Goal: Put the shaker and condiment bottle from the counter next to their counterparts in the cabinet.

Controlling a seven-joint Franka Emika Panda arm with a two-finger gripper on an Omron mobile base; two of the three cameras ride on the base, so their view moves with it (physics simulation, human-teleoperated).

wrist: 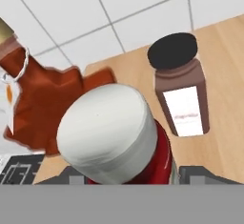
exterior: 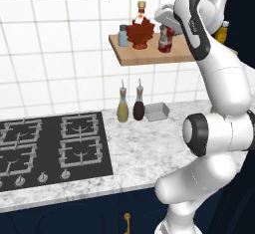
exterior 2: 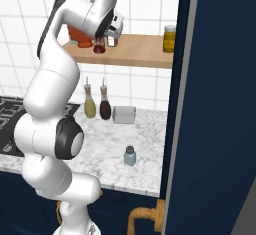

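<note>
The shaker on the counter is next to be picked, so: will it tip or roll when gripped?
The shaker looks short and squat, standing upright, so it probably won't tip easily. Its angular body would likely not roll far if knocked over. It stands near the counter edge, so a push seems risky.

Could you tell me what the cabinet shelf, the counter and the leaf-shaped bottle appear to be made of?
The cabinet looks like light wood with a matte finish: tan planks with faint grain. The counter looks like polished marble or similar stone: white-grey speckling over a smooth top. The leaf-shaped bottle looks like glass, judging by its dark red translucent body, though this render leaves that open; its stopper looks tan, perhaps cork.
</note>
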